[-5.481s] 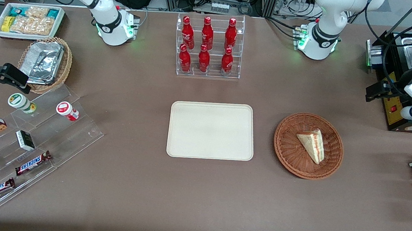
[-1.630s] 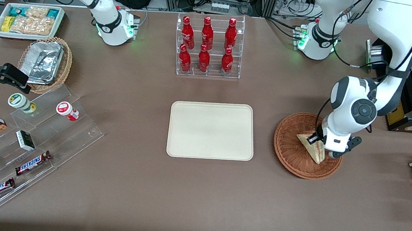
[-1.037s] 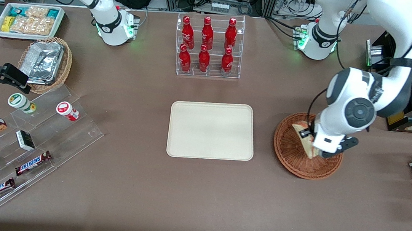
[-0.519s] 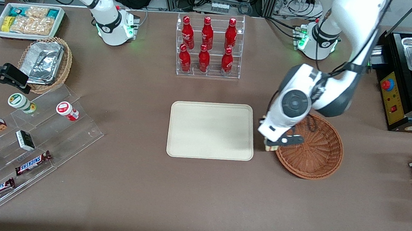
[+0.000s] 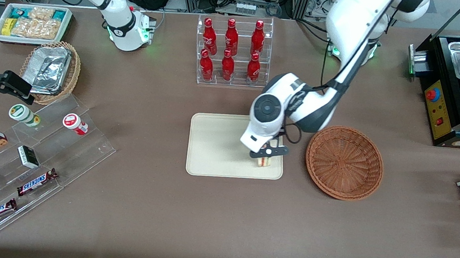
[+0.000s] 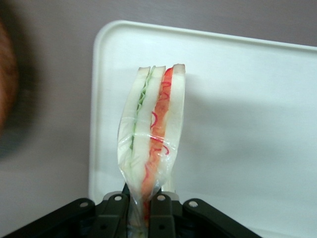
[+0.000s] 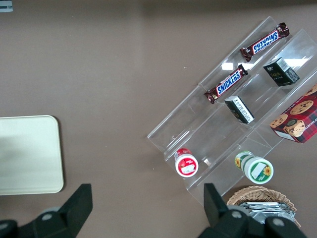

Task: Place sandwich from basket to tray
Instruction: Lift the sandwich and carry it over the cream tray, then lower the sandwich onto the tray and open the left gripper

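Hanging on edge in its clear wrap, the sandwich is pinched by the gripper's closed fingers over the tray's basket-side corner, the basket now bare; only lowering and release remain, I judge.

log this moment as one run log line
phase: carry | gripper: shut on plastic-wrapped triangular sandwich, over cream rectangular tray | reddish-brown wicker basket: empty
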Available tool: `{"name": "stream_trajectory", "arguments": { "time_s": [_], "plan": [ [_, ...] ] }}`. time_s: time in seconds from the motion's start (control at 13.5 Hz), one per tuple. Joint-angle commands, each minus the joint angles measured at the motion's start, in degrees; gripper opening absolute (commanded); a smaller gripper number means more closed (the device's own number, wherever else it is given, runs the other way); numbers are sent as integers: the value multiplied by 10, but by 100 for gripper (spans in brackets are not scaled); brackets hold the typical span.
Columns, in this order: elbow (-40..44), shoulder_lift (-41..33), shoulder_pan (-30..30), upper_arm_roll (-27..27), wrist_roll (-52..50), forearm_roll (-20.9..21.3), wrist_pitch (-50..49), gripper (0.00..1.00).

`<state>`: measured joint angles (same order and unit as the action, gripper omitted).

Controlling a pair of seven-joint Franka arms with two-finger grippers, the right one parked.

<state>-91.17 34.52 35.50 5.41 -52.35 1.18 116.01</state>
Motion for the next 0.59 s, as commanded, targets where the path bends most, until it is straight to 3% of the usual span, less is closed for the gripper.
{"name": "stream_trajectory", "arguments": {
  "time_s": [0.0,0.52],
  "plan": [
    [86,60,31,-8,-42,-1,-9,4],
    [145,112,74,-9,-85,1,-11,5]
  ]
}}
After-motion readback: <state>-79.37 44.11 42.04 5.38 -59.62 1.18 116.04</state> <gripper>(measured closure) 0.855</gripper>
